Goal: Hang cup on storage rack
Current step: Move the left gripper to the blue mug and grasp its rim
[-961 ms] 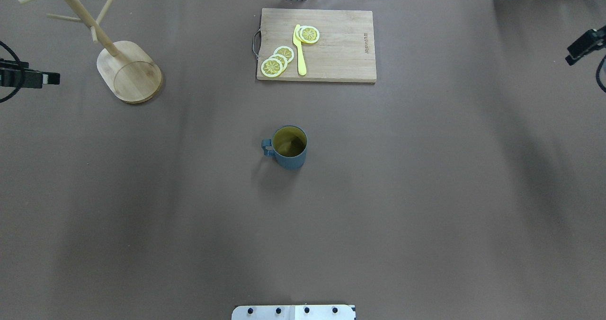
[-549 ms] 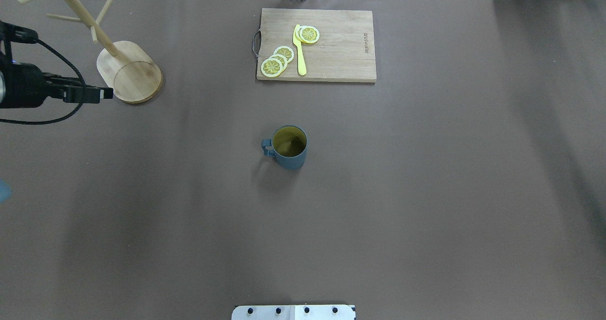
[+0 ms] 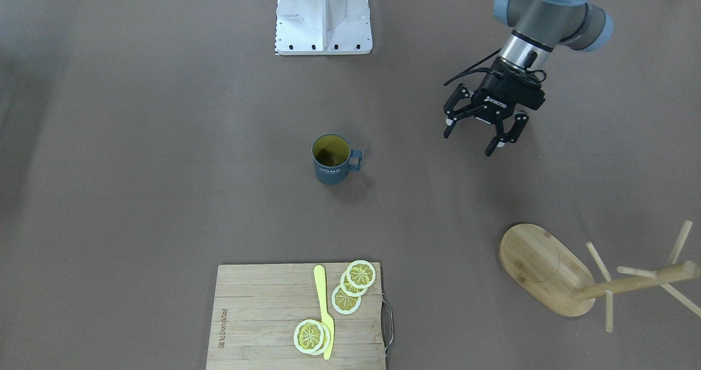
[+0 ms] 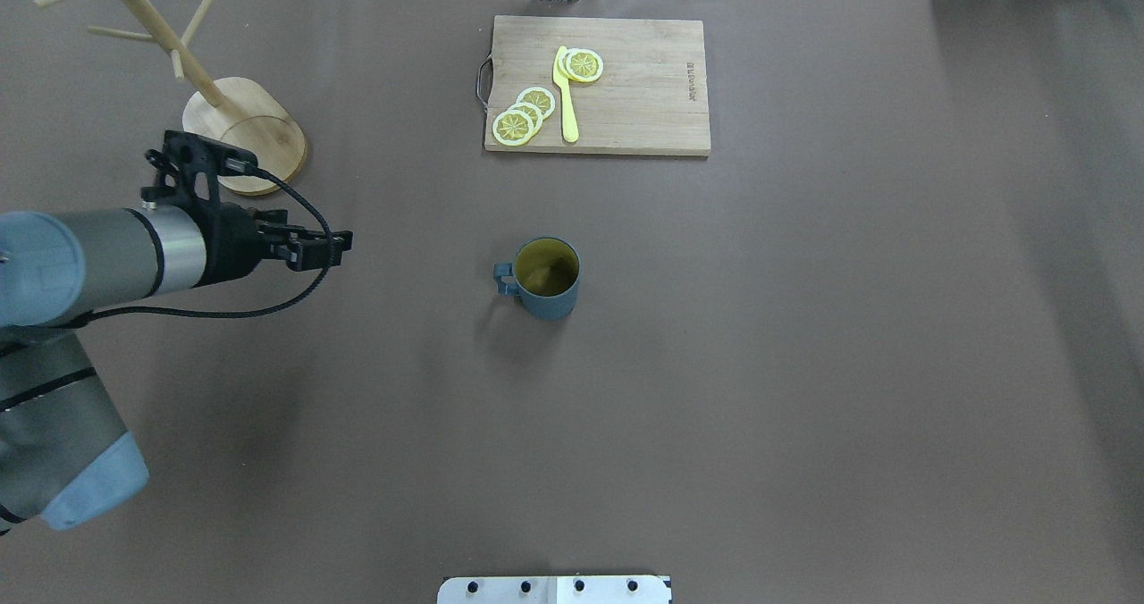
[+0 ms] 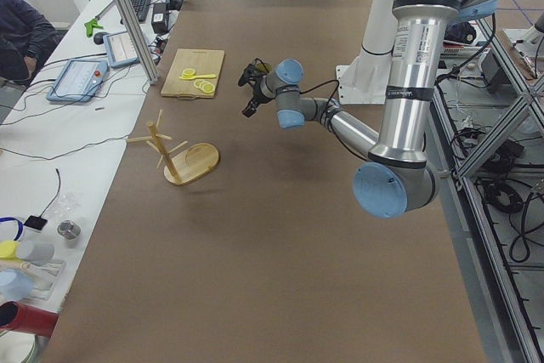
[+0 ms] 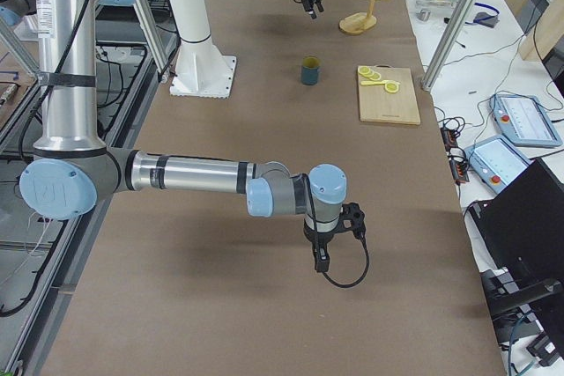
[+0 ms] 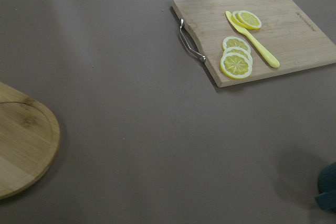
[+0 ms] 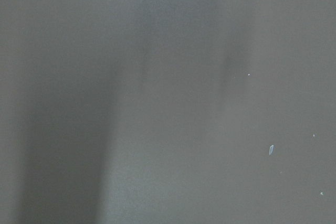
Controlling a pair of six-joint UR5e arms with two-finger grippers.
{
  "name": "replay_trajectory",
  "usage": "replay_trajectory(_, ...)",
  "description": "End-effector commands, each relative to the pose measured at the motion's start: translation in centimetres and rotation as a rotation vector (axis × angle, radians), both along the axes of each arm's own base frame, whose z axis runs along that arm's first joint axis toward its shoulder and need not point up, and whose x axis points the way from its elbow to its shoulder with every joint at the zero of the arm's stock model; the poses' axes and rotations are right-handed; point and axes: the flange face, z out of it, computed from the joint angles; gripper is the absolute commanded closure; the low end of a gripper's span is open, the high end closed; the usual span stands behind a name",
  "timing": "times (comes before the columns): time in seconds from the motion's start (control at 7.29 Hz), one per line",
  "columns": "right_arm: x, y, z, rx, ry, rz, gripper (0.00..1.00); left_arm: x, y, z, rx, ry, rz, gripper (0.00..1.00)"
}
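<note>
The blue-grey cup (image 4: 547, 298) stands upright at the table's middle, yellow inside, its handle toward my left side; it also shows in the front view (image 3: 330, 172) and at the left wrist view's lower right corner (image 7: 328, 188). The bamboo storage rack (image 4: 246, 135) stands at the far left, empty, and shows in the front view (image 3: 539, 266). My left gripper (image 3: 468, 143) is open and empty, above the table between rack and cup, clearly apart from the cup; it also shows overhead (image 4: 340, 245). My right gripper (image 6: 322, 257) shows in the exterior right view; it is open.
A bamboo cutting board (image 4: 635, 95) with lemon slices (image 4: 523, 117) and a yellow knife (image 4: 566, 95) lies at the far middle of the table. The robot's base plate (image 3: 323, 17) is at the near edge. The table is covered in brown paper.
My left arm has swung in from the left edge, past the rack's base, toward the cup. The right gripper has left the overhead view's right edge. The cup has not moved.
</note>
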Motion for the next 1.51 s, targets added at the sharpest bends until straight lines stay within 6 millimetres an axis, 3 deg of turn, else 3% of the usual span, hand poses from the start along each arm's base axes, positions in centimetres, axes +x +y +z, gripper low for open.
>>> replay_trajectory(0.0,0.0,0.4,0.2,-0.002,-0.009,0.001,0.00,7.3,2.3,-2.4,0.000,-0.007,-0.006,0.02)
replay_trajectory(0.14,0.0,0.4,0.2,-0.003,-0.009,0.001,0.00,11.3,3.4,-3.2,0.017,-0.013,-0.007,0.02)
replay_trajectory(0.27,0.0,0.4,0.2,-0.002,-0.009,0.001,0.00,13.9,3.6,-3.8,0.026,-0.019,-0.016,0.02)
replay_trajectory(0.41,0.0,0.3,0.2,-0.002,-0.011,0.001,0.00,15.1,3.6,-4.2,0.026,-0.020,-0.010,0.02)
replay_trajectory(0.82,0.0,0.3,0.2,-0.004,-0.010,0.002,0.00,17.4,3.6,-5.1,0.026,-0.018,0.007,0.09)
replay_trajectory(1.1,0.0,0.3,0.2,-0.003,-0.011,0.002,0.00,17.9,3.4,-4.7,0.028,-0.025,0.010,0.24)
replay_trajectory(1.24,0.0,0.3,0.1,-0.003,-0.012,0.002,0.00,18.0,3.4,-4.8,0.031,-0.025,0.011,0.38)
replay_trajectory(1.37,0.0,0.3,0.1,-0.003,-0.012,0.002,0.00,18.6,3.1,-4.9,0.032,-0.029,0.011,0.41)
